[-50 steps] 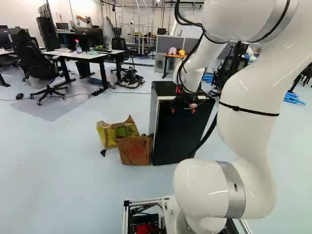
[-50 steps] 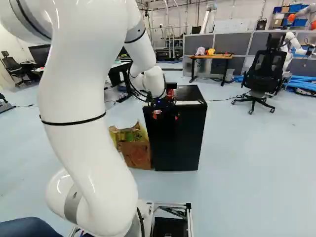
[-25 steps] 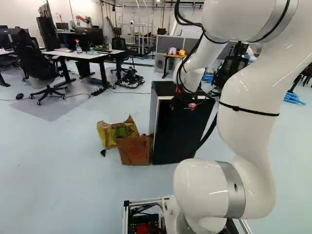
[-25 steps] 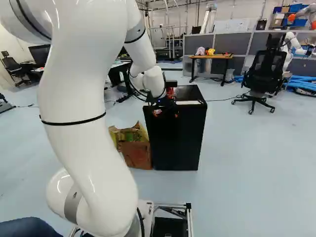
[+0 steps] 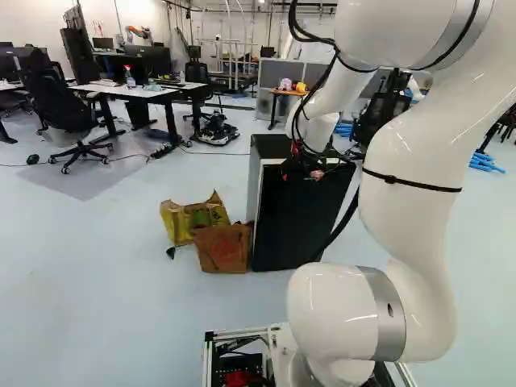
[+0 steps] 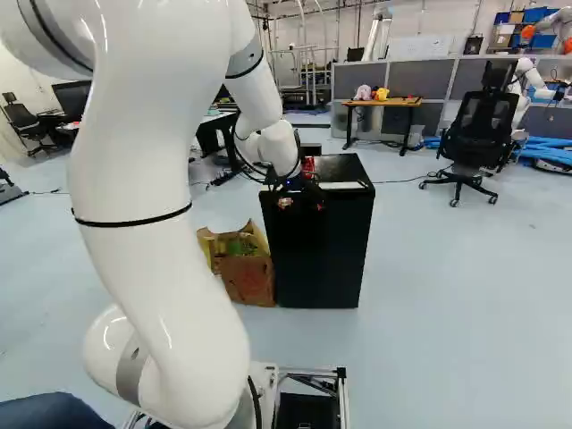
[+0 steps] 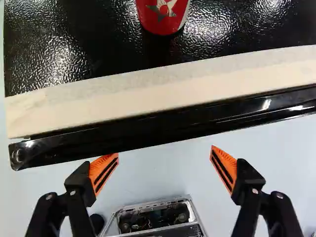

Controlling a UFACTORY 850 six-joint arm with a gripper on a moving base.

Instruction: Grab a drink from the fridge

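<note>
A red metal drink can with a pale, pointed mark [image 7: 163, 19] stands on the textured top of a small black fridge [image 6: 317, 259]; the wrist view shows only its lower part, ahead of the black tool [image 6: 302, 204]. The tool is released: its two fingers stand wide apart, orange ribbed pads [image 7: 103, 170] facing each other with nothing gripped between them. In the wrist view, the can lies farther ahead than both fingertips, across a flat cream strip [image 7: 163, 94] and the glossy black edge of the fridge door [image 7: 118, 137]. The door sits along the front of the fridge. Under the tool, that view shows pale blue floor [image 7: 163, 173] and part of a silver-framed base [image 7: 190, 202]. In the left base view, an open, battered cardboard box with brown, yellow and green faces [image 5: 223, 249] stands on the floor just beside the fridge. In the right base view, a wooden-topped bench [image 6: 402, 103] bearing pink and yellow toys [image 6: 382, 94] stands beyond the fridge, with a black office chair [image 6: 483, 130] farther right.
</note>
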